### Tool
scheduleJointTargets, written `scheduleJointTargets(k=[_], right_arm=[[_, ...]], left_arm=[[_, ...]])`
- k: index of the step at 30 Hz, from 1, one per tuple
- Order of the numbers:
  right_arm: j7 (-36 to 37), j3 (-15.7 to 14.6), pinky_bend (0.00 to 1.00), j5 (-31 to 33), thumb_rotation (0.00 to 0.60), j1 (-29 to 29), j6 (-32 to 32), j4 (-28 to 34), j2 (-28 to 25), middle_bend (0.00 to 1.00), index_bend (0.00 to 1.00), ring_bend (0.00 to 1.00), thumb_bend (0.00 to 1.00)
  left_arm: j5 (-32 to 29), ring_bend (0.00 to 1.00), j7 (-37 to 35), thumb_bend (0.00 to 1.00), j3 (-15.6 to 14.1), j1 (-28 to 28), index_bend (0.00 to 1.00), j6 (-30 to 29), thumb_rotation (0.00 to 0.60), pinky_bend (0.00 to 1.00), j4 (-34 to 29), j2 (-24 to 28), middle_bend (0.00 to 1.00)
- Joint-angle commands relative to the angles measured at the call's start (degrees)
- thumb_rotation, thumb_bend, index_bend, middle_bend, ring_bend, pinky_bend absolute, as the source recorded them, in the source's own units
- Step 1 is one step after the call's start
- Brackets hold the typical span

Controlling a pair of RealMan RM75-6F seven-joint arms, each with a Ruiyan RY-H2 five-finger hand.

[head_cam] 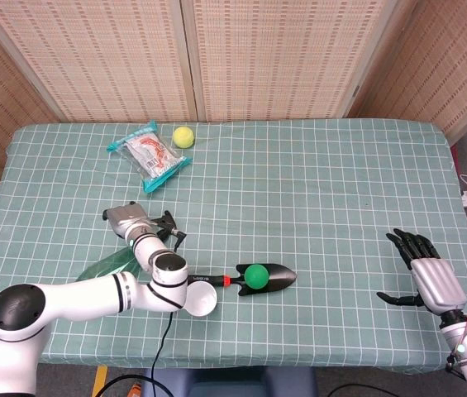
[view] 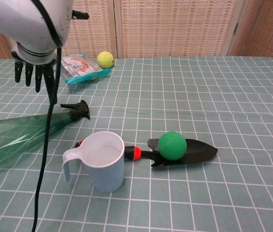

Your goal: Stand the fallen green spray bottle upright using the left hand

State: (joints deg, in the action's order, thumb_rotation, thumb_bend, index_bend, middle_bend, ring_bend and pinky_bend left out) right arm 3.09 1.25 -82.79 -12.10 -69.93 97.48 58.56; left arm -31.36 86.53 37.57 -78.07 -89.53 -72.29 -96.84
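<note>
So the green spray bottle is lying flat on its side on the worktop, black nozzle pointing toward the back, fat end toward the front-left corner. The left hand is hanging above the neck end, fingers pointing down and a bit apart, nothing in them, not touching the bottle as far as I can tell. The right hand is parked way off on the other side, fingers spread, doing nothing.

What worries me is the white cup sitting right next to the bottle, with the black trowel and the green ball resting on its blade just beyond. The forearm is hovering right over that stuff in the head view. If it swings the bottle up by the neck, I'd guess the base could sweep into the cup and tip it, or the elbow clips it.

Also that bottle looks thin and slick, so a grab near the nozzle could just let it roll or slip out sideways. A cable dangles over the bottle too and could snag.
</note>
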Motion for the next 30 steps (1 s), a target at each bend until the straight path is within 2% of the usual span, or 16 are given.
scheduleJointTargets(k=[1,8,16,24,30], right_arm=[[0.15,-0.02,0.0,-0.02,0.6,0.06,-0.11,0.0,-0.06,0.0,0.0,0.0,0.0],[0.7,-0.04,0.0,0.13,0.6,0.01,0.12,0.09,-0.28,0.0,0.0,0.0,0.0],[1.6,-0.05,0.0,-0.53,0.6,0.44,-0.99,-0.23,-0.27,0.0,0.0,0.0,0.0],[1.77,-0.04,0.0,-0.48,0.6,0.46,-1.0,-0.22,-0.26,0.0,0.0,0.0,0.0],[1.56,0.03,0.0,-0.3,0.6,0.35,-0.8,-0.14,-0.2,0.0,0.0,0.0,0.0]], left_arm=[[-0.42,0.17,0.37,0.2,3.26,-1.3,0.1,-1.31,0.6,0.15,2.32,-2.68,0.21],[1.88,0.17,-0.17,0.19,5.93,-1.83,0.1,-2.64,0.6,0.13,4.23,-6.32,0.22],[5.09,0.17,0.2,0.19,6.22,0.26,0.09,-0.92,0.6,0.13,6.61,-9.51,0.22],[10.19,0.17,-0.33,0.19,6.62,0.63,0.09,0.45,0.6,0.1,12.02,-11.91,0.22],[10.93,0.18,-0.17,0.2,8.15,2.19,0.1,0.9,0.6,0.1,14.58,-13.55,0.23]])
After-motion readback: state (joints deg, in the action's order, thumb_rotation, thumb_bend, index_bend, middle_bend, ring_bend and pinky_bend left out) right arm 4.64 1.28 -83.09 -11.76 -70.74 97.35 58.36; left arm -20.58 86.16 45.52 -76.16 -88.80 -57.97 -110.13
